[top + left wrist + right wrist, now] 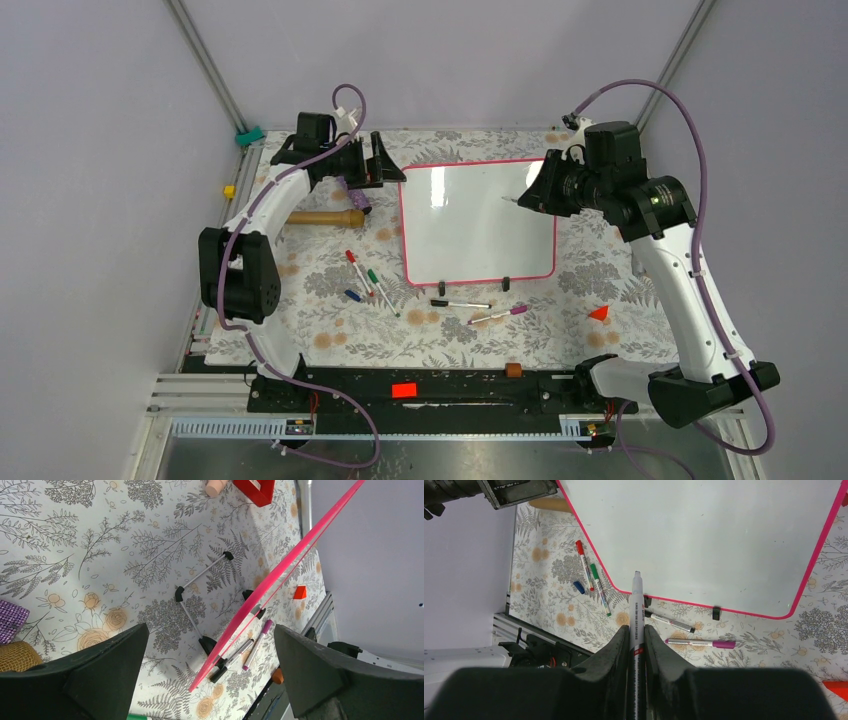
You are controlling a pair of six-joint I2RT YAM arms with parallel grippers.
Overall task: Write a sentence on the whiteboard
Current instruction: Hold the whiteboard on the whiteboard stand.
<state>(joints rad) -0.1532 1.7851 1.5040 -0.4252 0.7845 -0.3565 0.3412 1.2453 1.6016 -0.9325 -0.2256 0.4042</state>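
Right gripper (636, 630) is clamped on a marker (637, 605), the blank whiteboard (704, 535) just beyond its tip. Left gripper (211, 630) gapes wide around the board's pink edge without gripping it, so pen pressure could shove the board.

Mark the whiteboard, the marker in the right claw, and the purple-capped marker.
whiteboard (478, 222), top external view, middle of the white face.
held marker (636, 611), right wrist view, barrel just below the tip.
purple-capped marker (497, 316), top external view, mid-barrel.
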